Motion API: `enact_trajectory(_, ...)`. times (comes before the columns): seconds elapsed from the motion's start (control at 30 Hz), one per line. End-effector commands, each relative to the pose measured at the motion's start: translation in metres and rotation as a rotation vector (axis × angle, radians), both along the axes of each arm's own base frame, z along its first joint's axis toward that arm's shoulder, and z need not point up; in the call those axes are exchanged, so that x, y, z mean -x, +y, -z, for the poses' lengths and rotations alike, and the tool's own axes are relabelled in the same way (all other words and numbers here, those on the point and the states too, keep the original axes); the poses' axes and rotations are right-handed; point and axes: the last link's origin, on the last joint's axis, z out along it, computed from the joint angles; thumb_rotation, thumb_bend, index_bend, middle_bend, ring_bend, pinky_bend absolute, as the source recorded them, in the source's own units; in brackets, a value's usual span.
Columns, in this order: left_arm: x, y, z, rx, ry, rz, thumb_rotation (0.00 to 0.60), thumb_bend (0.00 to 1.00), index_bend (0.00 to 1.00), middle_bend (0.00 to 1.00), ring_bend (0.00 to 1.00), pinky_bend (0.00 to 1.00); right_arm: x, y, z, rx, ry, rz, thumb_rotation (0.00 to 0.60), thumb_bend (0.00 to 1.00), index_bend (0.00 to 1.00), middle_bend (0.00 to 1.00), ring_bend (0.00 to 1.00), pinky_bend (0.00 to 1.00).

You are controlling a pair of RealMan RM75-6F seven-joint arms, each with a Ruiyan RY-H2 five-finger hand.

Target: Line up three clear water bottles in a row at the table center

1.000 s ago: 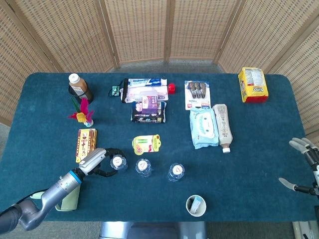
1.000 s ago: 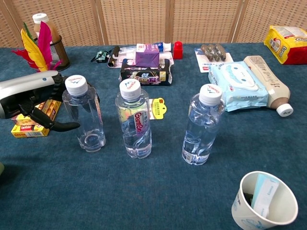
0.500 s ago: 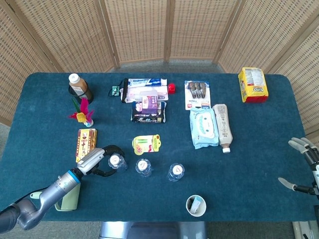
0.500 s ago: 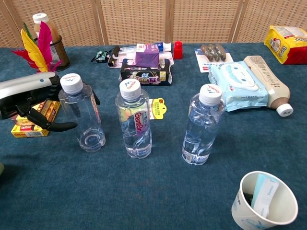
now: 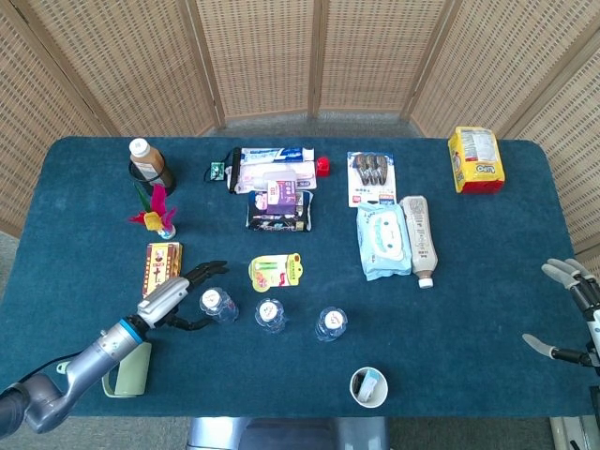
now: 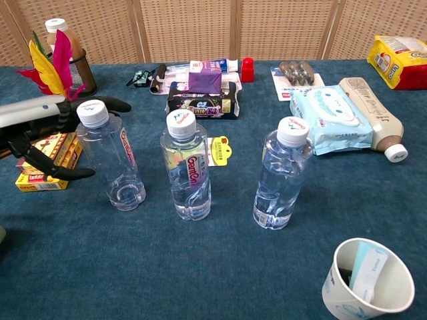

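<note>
Three bottles standing in a row.
Left bottle point(image 6: 107, 157) upright; left hand point(image 6: 40, 133) spread wide beside it, holding nothing.

The head view looks steeply down over the whole table point(image 5: 487, 281), screen at the back. The chest view sits low and close, facing that screen. Both share the middle bottle point(image 5: 270, 314) point(image 6: 186, 175).

A table point(image 5: 487, 281) covered in deep blue cloth fills most of the scene. Directly behind the table stands a folding screen point(image 5: 262, 56) — woven tan wicker panels in pale wooden frames — angled around its far edge. Grey floor point(image 5: 281, 124) shows between them. Lighting is even and soft.
</note>
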Motion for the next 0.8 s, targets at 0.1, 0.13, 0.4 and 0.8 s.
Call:
enact_trajectory(0.1, 0.009, -0.003, -0.024, -0.033, 0.006, -0.005, 0.600, 0.29, 0.07, 0.03, 0.02, 0.14, -0.001, 0.000, 0.000, 0.000, 0.001, -0.001, 0.600, 0.14, 0.15, 0.14, 0.09, 0.08)
enact_trajectory(0.13, 0.010, -0.003, -0.027, -0.035, 0.005, -0.006, 0.600, 0.29, 0.07, 0.03, 0.02, 0.14, -0.001, 0.000, 0.000, 0.000, 0.001, -0.001, 0.600, 0.14, 0.15, 0.14, 0.09, 0.08)
enact_trajectory(0.4, 0.016, -0.015, -0.086, -0.123, 0.012, 0.028, 0.600, 0.26, 0.01, 0.00, 0.00, 0.14, 0.001, 0.000, -0.001, 0.014, 0.018, 0.019, 0.600, 0.14, 0.15, 0.14, 0.09, 0.08)
enact_trajectory(0.8, 0.029, -0.075, -0.185, -0.491, 0.350, -0.039, 0.600, 0.11, 0.00, 0.00, 0.00, 0.05, -0.001, 0.003, -0.002, 0.127, 0.113, 0.061, 0.600, 0.06, 0.16, 0.14, 0.08, 0.06)
